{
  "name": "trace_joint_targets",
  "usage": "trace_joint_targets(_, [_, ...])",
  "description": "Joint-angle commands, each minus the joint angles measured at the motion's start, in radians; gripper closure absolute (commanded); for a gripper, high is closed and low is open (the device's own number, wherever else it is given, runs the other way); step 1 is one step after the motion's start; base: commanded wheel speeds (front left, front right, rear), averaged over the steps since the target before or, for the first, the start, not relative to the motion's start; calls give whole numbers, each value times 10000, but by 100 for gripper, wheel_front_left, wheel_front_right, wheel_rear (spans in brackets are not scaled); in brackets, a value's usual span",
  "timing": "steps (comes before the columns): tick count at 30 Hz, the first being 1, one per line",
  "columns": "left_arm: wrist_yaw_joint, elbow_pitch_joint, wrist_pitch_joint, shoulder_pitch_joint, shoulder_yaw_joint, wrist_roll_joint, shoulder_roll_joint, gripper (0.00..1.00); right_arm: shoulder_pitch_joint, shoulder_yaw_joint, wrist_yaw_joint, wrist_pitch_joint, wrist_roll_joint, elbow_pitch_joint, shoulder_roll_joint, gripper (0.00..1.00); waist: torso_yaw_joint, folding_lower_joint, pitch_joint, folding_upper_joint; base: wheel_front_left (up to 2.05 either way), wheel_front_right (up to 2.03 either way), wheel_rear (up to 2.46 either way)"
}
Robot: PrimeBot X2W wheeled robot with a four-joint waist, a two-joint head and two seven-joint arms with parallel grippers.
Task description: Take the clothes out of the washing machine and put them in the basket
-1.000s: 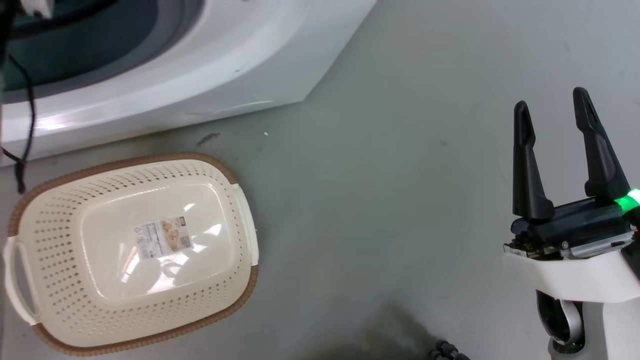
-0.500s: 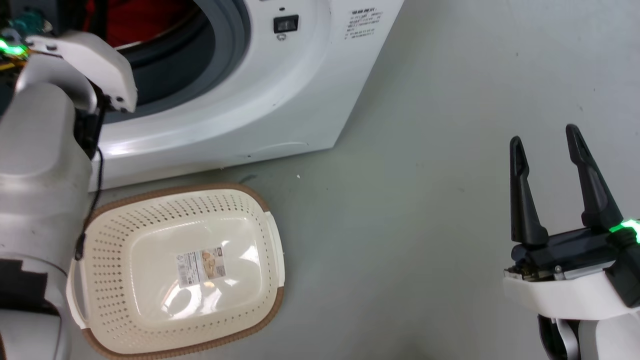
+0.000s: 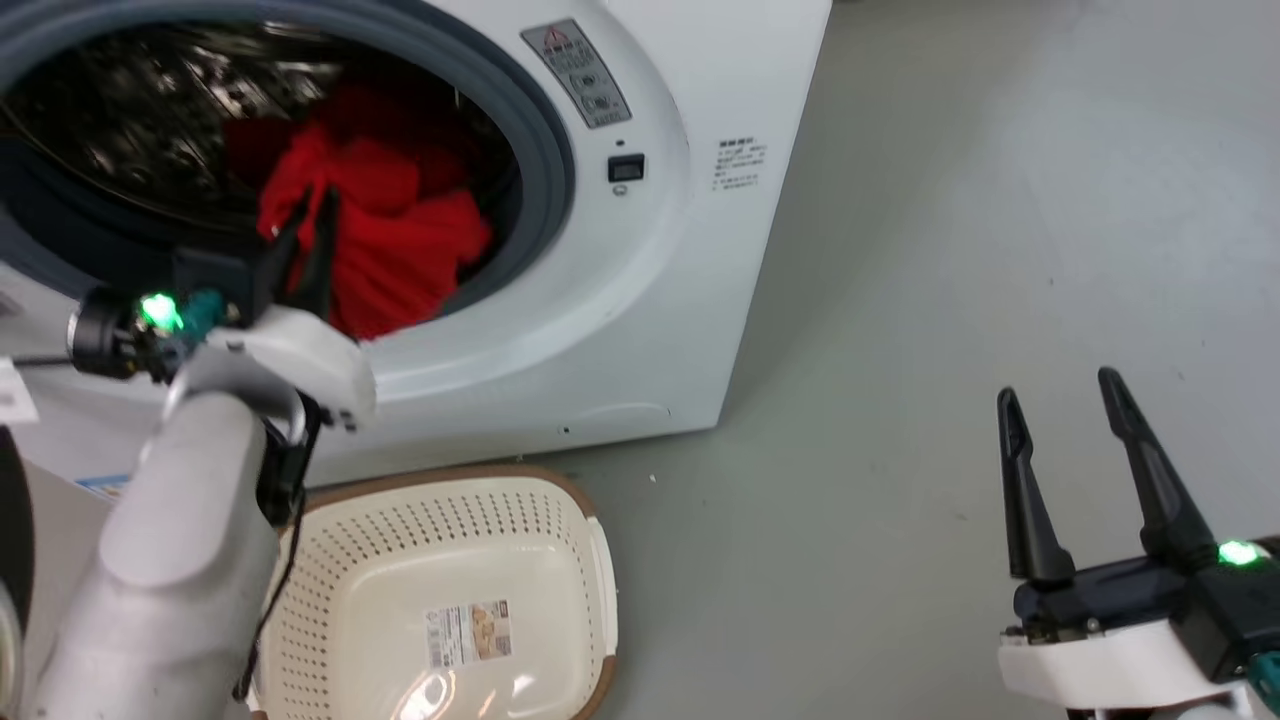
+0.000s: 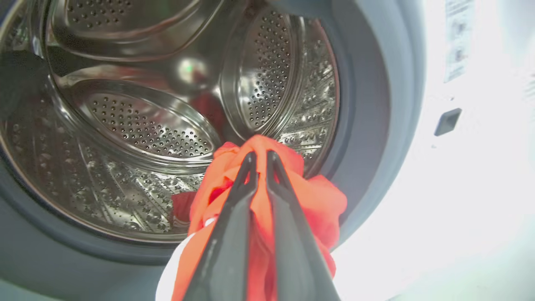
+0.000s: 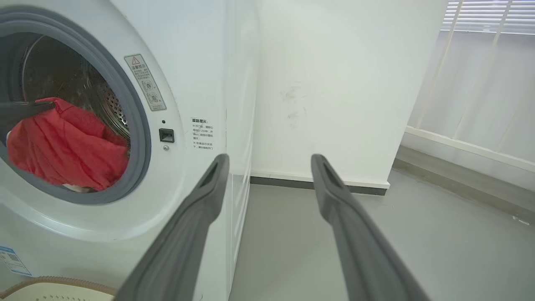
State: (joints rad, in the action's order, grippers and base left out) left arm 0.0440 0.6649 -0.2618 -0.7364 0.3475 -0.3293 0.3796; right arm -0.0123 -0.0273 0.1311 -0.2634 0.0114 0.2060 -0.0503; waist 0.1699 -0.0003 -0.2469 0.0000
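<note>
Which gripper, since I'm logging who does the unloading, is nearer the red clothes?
Left. The left gripper is shut on the red clothes at the washing machine porthole; the right gripper hangs open above the floor, right of the machine, well apart from them.

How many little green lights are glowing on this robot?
2. One glowing green light sits on the left wrist before the porthole of the white front-loading washing machine; the other on the right wrist, lower right. More may be hidden.
</note>
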Motion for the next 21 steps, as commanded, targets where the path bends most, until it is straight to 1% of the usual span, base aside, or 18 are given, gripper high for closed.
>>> trace_joint_targets(1, [-22, -408, -41, 644, 57, 85, 16, 100, -321, -20, -6, -20, 112, -64, 2, 0, -272, 3, 764, 0, 0, 0, 0])
trace_joint_targets(6, [-81, -1474, 18, 1931, 277, 79, 100, 100, -847, 75, -6, -20, 164, -160, 2, 0, -472, 3, 1500, 0, 0, 0, 0])
trace_joint_targets(13, [-151, -2922, 679, 3480, 604, -77, 332, 100, -1422, 76, -6, -20, 249, -276, 2, 0, -667, 3, 2295, 0, 0, 0, 0])
trace_joint_targets(16, [-199, -3314, 839, 3860, 618, -160, 393, 100, -1525, 89, -6, -20, 260, -276, 2, 0, -705, 3, 2443, 0, 0, 0, 0])
trace_joint_targets(21, [-422, -4086, 1202, 4735, 569, -440, 561, 100, -1596, 105, -6, -20, 244, -320, 3, 0, -686, 3, 2632, 0, 0, 0, 0])
